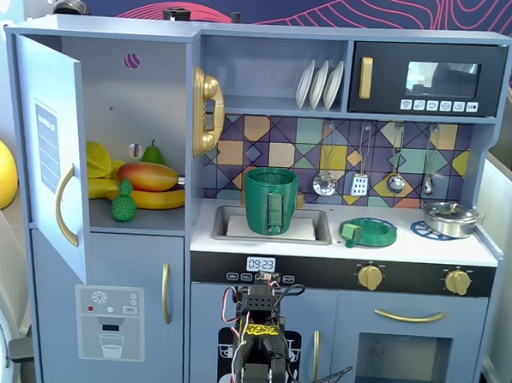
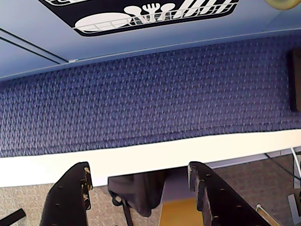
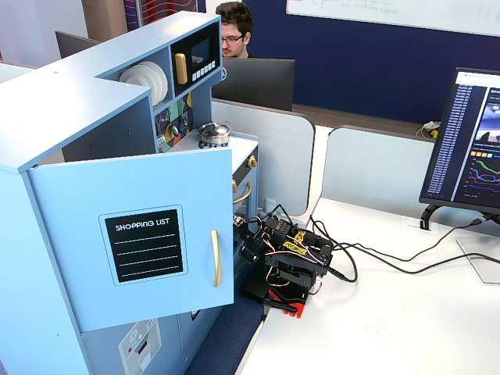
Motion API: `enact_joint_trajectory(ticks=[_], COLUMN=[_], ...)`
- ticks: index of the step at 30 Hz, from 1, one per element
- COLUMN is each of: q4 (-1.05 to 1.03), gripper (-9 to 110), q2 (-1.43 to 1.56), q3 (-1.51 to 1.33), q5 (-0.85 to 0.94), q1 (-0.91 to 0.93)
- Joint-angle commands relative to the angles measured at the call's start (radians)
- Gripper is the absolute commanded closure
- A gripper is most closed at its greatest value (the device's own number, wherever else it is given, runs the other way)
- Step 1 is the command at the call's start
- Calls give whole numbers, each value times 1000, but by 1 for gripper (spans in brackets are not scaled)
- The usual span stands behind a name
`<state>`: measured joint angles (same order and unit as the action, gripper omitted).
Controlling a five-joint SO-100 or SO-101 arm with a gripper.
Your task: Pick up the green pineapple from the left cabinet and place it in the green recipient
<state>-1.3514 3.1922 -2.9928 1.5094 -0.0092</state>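
Note:
The green pineapple (image 1: 124, 202) stands upright at the front of the shelf in the left cabinet (image 1: 150, 91), whose door (image 1: 48, 146) hangs open to the left. The green recipient (image 1: 270, 201) stands in the sink, its ribbed handle facing the camera. My arm (image 1: 257, 329) is folded low in front of the toy kitchen, far below both; it also shows on the white table in the other fixed view (image 3: 285, 262). In the wrist view my gripper (image 2: 140, 168) is open and empty, over blue carpet and the table's white edge. The open door (image 3: 133, 234) hides the pineapple there.
A mango (image 1: 147, 175), a banana (image 1: 157, 199) and a green pear (image 1: 153, 154) lie behind the pineapple. A flat green-and-blue pan (image 1: 367, 232) and a silver pot (image 1: 450, 217) sit on the counter. Cables (image 3: 367, 262) and a monitor (image 3: 469, 141) are on the table.

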Motion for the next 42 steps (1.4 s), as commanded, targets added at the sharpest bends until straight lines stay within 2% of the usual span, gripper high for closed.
enact_joint_trajectory(ticks=[1, 14, 15, 16, 19, 21, 26, 29, 34, 42], q4=[-181, -181, -181, -181, -164, -58, 328, 537, 727, 1028], gripper=[82, 82, 78, 74, 75, 75, 81, 77, 76, 62], q2=[-14, -14, -14, -14, -15, -17, -60, -110, -249, -583], q3=[-5, -5, -5, -5, -5, -3, 52, 118, 276, 660], q5=[5, 8, 14, 15, 46, -55, -11, 43, 250, 261], q1=[-11, -11, -17, -40, -138, -250, -419, -541, -713, -807])
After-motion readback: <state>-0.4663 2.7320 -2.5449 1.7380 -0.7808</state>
